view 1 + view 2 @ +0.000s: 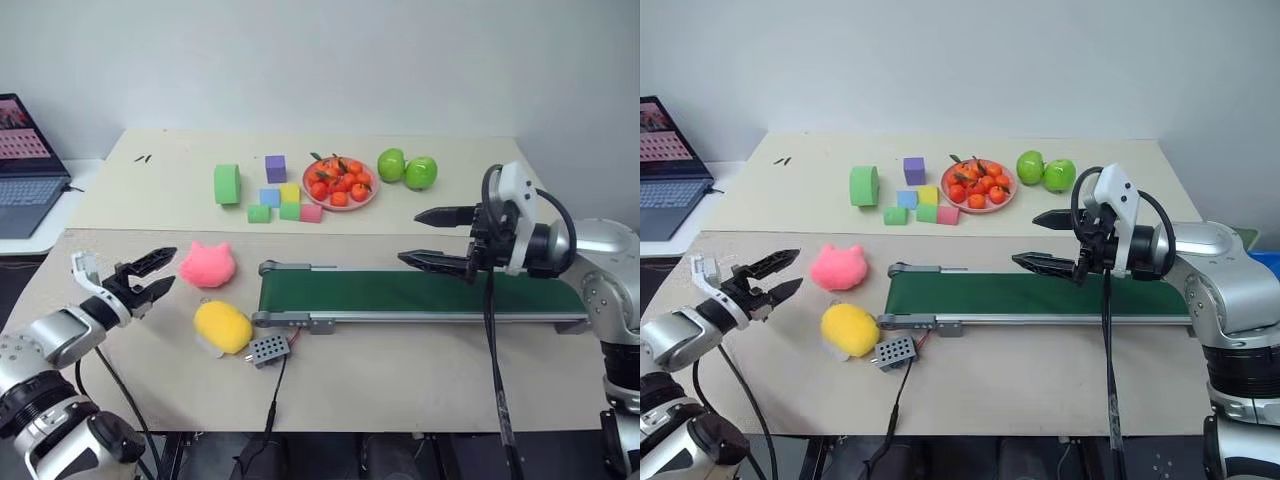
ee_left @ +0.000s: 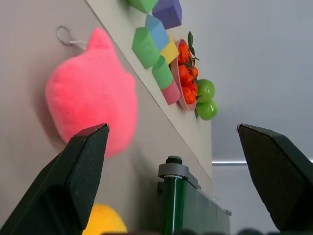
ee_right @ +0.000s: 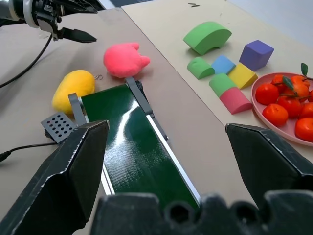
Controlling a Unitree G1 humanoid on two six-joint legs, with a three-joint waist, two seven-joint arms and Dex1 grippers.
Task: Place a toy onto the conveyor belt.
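The yellow oval toy (image 1: pixel 222 327) lies on the table just left of the conveyor belt (image 1: pixel 420 292), by its near-left end roller. My left gripper (image 1: pixel 158 274) hovers open to the left of the toy and the pink plush, holding nothing. Above the belt's middle, my right gripper (image 1: pixel 435 238) stands open and empty. In the right wrist view the toy (image 3: pixel 73 90) lies beside the belt's end (image 3: pixel 137 152); the left gripper (image 3: pixel 73 22) shows beyond it. The left wrist view catches the toy's top (image 2: pixel 105 220) and the belt's end roller (image 2: pixel 173 196).
A pink eared plush (image 1: pixel 207 264) lies just behind the toy. A small grey perforated box (image 1: pixel 268 349) with a cable sits by the belt's corner. Foam blocks (image 1: pixel 275 195), a plate of oranges (image 1: pixel 340 182) and two green apples (image 1: pixel 407 169) stand at the back. A laptop (image 1: pixel 25 165) is far left.
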